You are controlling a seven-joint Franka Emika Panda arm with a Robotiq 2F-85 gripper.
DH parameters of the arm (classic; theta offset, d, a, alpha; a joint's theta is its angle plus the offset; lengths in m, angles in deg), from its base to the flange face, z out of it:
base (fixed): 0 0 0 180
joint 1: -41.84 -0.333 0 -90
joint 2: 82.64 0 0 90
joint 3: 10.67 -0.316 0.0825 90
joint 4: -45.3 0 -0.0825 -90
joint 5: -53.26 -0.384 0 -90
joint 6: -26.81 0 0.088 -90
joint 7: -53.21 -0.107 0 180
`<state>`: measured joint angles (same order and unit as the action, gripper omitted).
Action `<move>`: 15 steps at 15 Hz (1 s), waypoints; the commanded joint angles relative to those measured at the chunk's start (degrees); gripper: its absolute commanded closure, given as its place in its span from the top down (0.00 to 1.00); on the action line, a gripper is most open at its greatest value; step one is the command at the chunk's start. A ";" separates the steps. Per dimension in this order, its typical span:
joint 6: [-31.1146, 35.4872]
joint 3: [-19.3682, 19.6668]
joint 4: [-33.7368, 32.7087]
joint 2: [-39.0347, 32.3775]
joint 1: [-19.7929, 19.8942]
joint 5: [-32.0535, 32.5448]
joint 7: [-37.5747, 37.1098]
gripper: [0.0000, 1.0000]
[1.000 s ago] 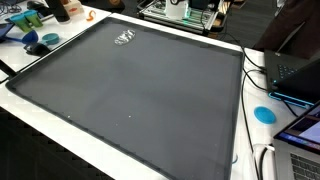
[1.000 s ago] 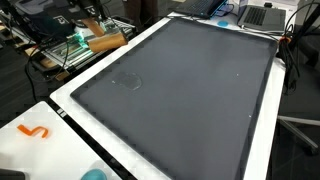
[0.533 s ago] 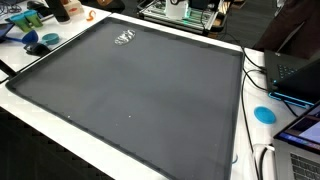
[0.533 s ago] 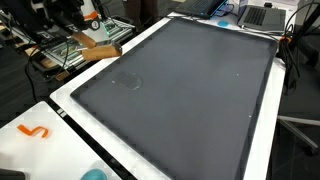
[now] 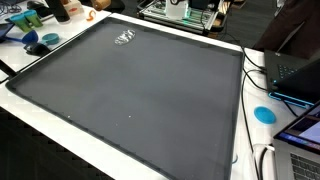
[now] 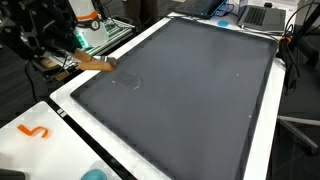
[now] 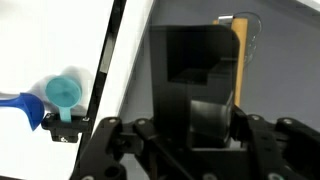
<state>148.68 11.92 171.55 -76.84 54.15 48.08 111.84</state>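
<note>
In an exterior view my gripper (image 6: 78, 58) reaches in from the upper left, next to the left edge of a large dark grey mat (image 6: 190, 90). Its tan-brown fingers stick out towards the mat's border. In the wrist view the tan fingers are partly hidden behind a dark part. A tan finger of the gripper shows at the top left edge of the exterior view that has the mat (image 5: 130, 90) across the white table.
A blue scoop-like object (image 7: 58, 97) lies on the white table beside the mat. An orange squiggle (image 6: 34, 131) lies near the table corner. A blue disc (image 5: 264, 114), laptops (image 5: 300, 70) and cables sit along one side. A cart with electronics (image 6: 95, 30) stands behind the arm.
The arm at the upper left has moved its tan fingers down and left, closer to the mat's edge. Nothing else has moved.
</note>
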 commanded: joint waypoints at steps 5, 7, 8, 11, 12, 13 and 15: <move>-5.05 -0.71 -6.07 -6.26 3.76 -3.95 4.36 0.25; -5.67 -0.94 -6.99 -7.27 4.46 -4.49 5.27 0.25; -5.92 -1.05 -7.42 -7.79 4.78 -4.68 5.67 0.25; -6.72 -1.45 -8.54 -9.03 5.60 -4.97 6.43 0.25; -6.92 -1.54 -8.86 -9.39 5.87 -5.05 6.72 0.25; -7.11 -1.65 -9.16 -9.70 6.11 -5.02 6.82 0.25; -7.60 -1.90 -9.74 -10.21 6.54 -5.07 7.05 0.25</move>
<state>143.52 11.00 163.90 -85.89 58.86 44.68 116.90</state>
